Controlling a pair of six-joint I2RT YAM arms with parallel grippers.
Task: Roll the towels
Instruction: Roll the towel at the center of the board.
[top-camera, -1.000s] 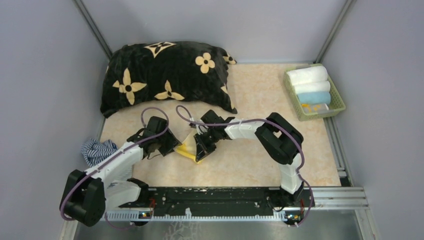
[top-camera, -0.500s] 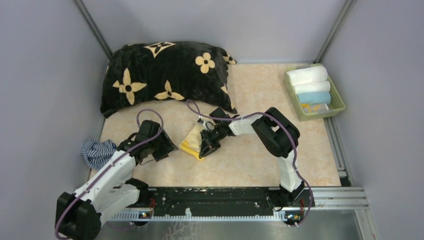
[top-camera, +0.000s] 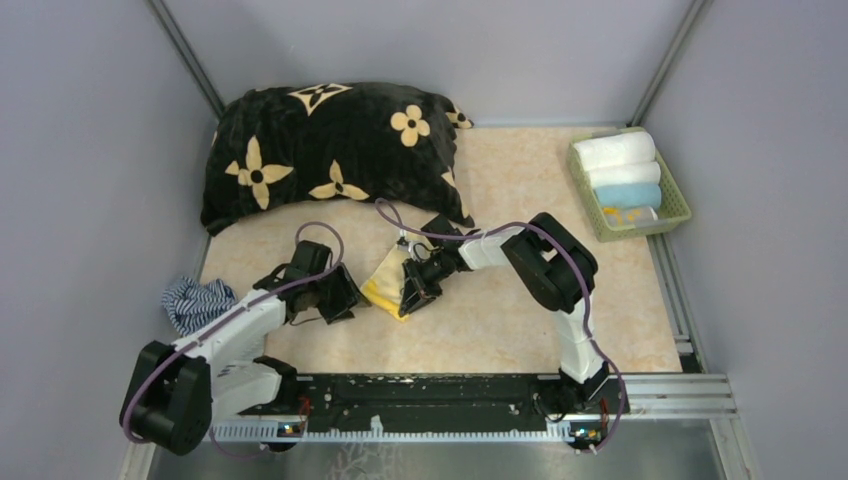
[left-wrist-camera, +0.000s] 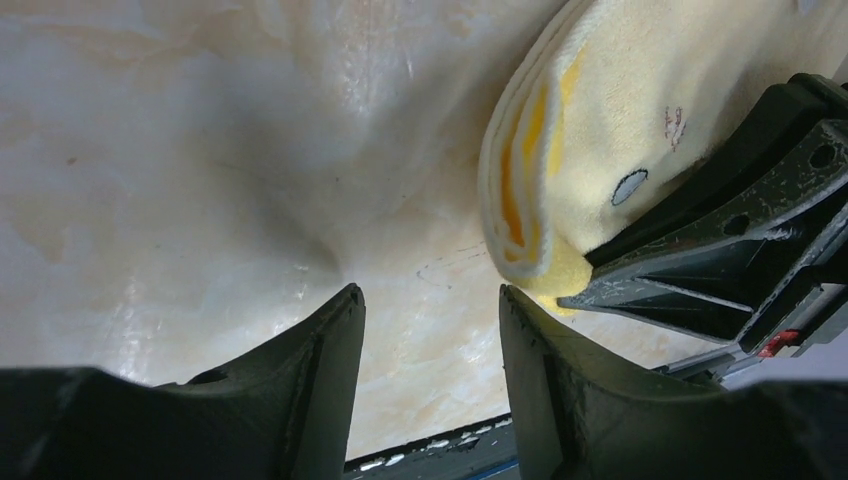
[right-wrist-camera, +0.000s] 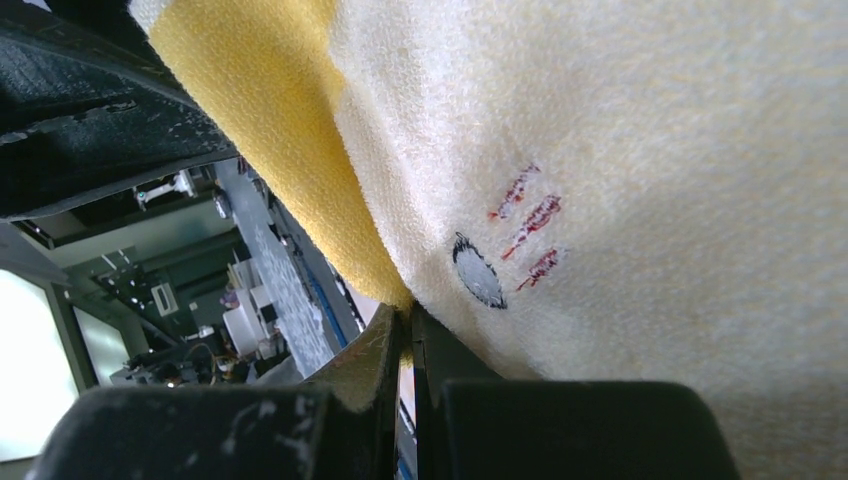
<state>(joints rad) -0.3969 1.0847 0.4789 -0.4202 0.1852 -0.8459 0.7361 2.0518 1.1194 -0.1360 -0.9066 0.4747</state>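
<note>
A folded yellow towel (top-camera: 384, 281) lies mid-table in front of the cushion; its layered edge (left-wrist-camera: 520, 170) faces my left gripper. My right gripper (top-camera: 410, 297) is shut on the towel's near corner (right-wrist-camera: 400, 290), the cream terry face (right-wrist-camera: 640, 150) filling its view. Just left of the towel hangs my left gripper (top-camera: 347, 298), low over the table. It is open with nothing between its fingers (left-wrist-camera: 330, 370), and its right finger is close to the towel's corner (left-wrist-camera: 560, 275). A rolled light blue towel (top-camera: 630, 196) lies in the basket.
A big black cushion with cream flowers (top-camera: 330, 150) fills the back left. A blue-and-white striped cloth (top-camera: 195, 302) lies bunched at the left edge. The green basket (top-camera: 682, 207) at the back right also holds two white rolls (top-camera: 612, 151). Grey walls enclose the table.
My left arm drew back to the left, then came right again to the towel's edge. My right gripper, still shut on the towel, shifted it slightly back and right.
</note>
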